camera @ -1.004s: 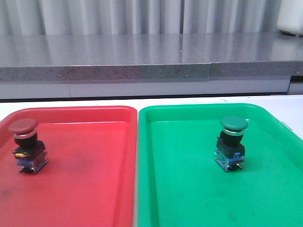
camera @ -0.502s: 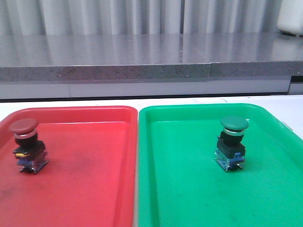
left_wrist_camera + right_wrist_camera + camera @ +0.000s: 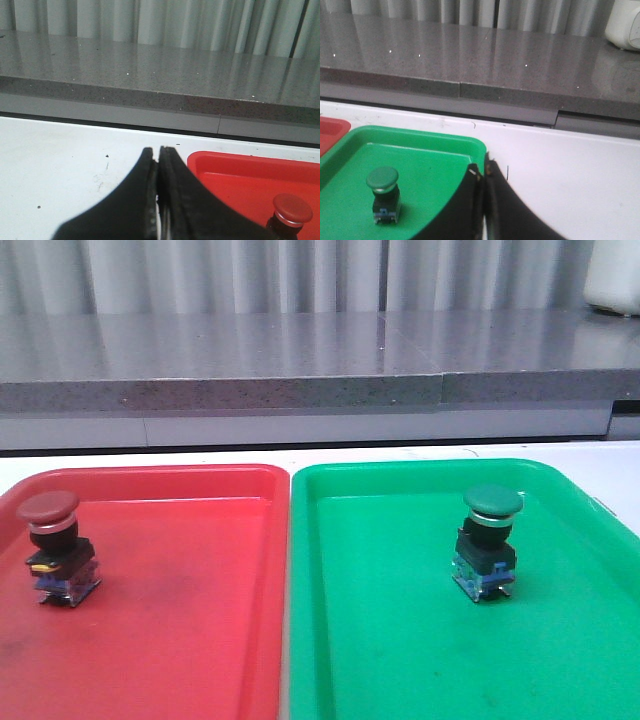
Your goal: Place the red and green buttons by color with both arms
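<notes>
The red button (image 3: 56,548) stands upright in the red tray (image 3: 180,640), near its left side; its cap also shows in the left wrist view (image 3: 292,209). The green button (image 3: 487,542) stands upright in the green tray (image 3: 400,660); it also shows in the right wrist view (image 3: 383,195). My left gripper (image 3: 158,150) is shut and empty, over the white table left of the red tray (image 3: 240,170). My right gripper (image 3: 483,167) is shut and empty, held high, short of the far right corner of the green tray (image 3: 435,150). Neither arm shows in the front view.
The two trays lie side by side on a white table (image 3: 100,458). A grey stone ledge (image 3: 300,360) runs along the back under a pleated curtain. A white object (image 3: 624,25) stands on the ledge at the far right.
</notes>
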`<control>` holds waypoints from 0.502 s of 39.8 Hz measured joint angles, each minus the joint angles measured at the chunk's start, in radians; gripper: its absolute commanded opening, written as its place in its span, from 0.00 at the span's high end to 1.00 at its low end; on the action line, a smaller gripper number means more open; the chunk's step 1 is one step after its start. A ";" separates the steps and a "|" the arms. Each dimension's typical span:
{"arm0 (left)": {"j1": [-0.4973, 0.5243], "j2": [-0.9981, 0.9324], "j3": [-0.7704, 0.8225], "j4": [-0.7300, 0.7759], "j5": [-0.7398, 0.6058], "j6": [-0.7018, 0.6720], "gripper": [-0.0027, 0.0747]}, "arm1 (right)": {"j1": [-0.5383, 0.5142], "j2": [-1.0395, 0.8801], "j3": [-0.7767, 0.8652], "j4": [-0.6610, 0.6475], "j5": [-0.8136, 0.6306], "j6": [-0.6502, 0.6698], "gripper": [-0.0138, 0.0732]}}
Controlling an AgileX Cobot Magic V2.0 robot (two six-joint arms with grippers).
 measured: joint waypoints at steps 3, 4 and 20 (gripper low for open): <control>0.000 0.000 0.000 0.000 0.000 0.000 0.99 | -0.041 -0.029 0.068 0.087 -0.046 -0.097 0.92; 0.000 0.000 0.000 0.000 0.000 0.000 0.99 | -0.059 -0.039 0.086 0.110 -0.058 -0.121 0.92; 0.000 0.000 0.000 0.000 -0.003 0.000 0.99 | -0.179 -0.122 0.230 0.271 -0.118 -0.215 0.92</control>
